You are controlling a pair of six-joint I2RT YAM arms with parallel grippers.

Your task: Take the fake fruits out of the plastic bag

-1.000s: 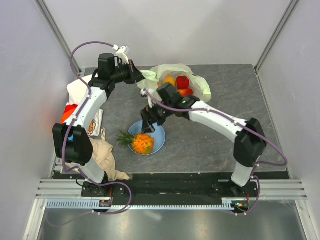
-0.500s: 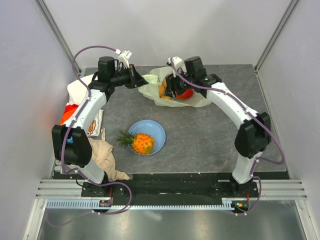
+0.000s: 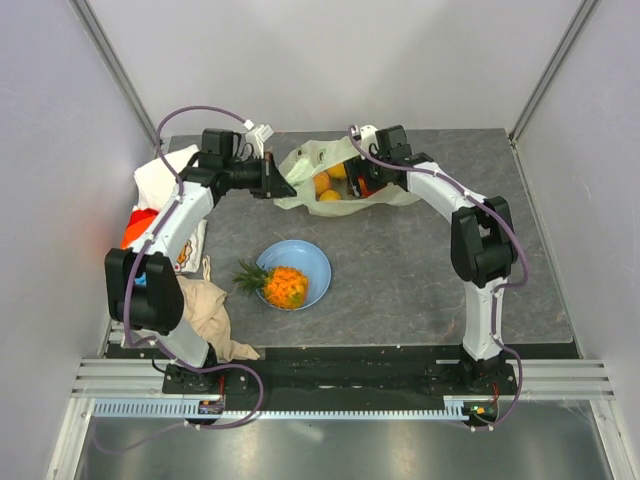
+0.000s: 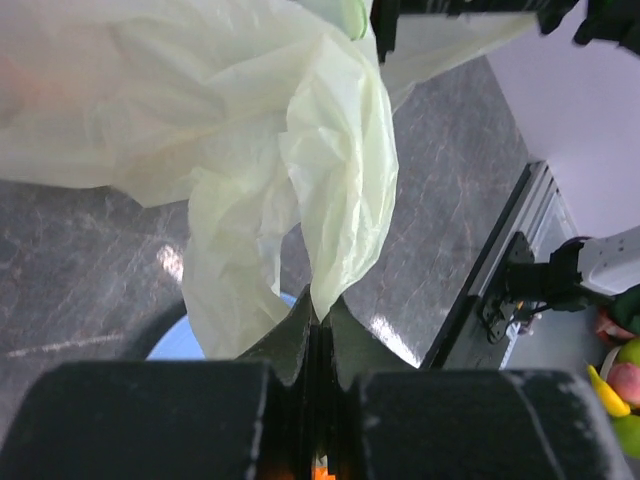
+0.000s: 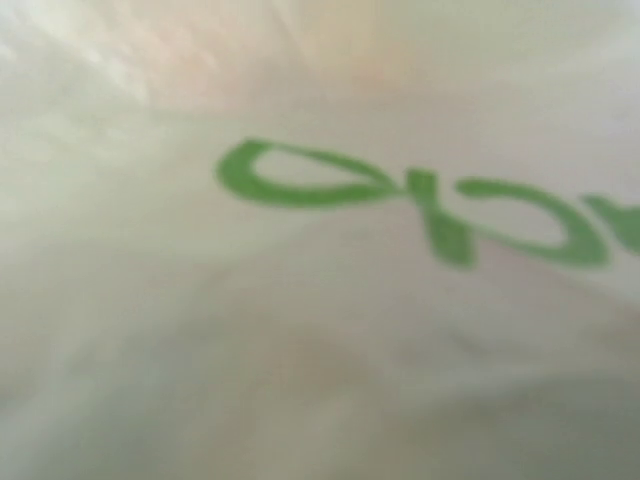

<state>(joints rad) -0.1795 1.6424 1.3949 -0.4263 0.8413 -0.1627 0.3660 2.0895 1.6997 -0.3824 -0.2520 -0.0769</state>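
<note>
Thin yellow-green plastic bag (image 3: 303, 160), far centre, round orange fake fruits (image 3: 322, 184) inside; orange plastic pineapple (image 3: 286, 288) on light-blue round plate (image 3: 318, 262). My left gripper (image 4: 318, 325) pinches the bag's edge, likely steadying its mouth; right gripper (image 3: 360, 182) inside, spread open, how wide I cannot tell.

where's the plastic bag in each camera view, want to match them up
Top external: plastic bag at upper centre, at the far side of the table, between the two arms' wrists.
Left wrist: bag fills the upper left and hangs down to a tip pinched by the left gripper.
Right wrist: bag fills the whole blurred picture, green print across it.
Shared landmark: blue plate, a sliver in the left wrist view; absent from the right wrist view.
</note>
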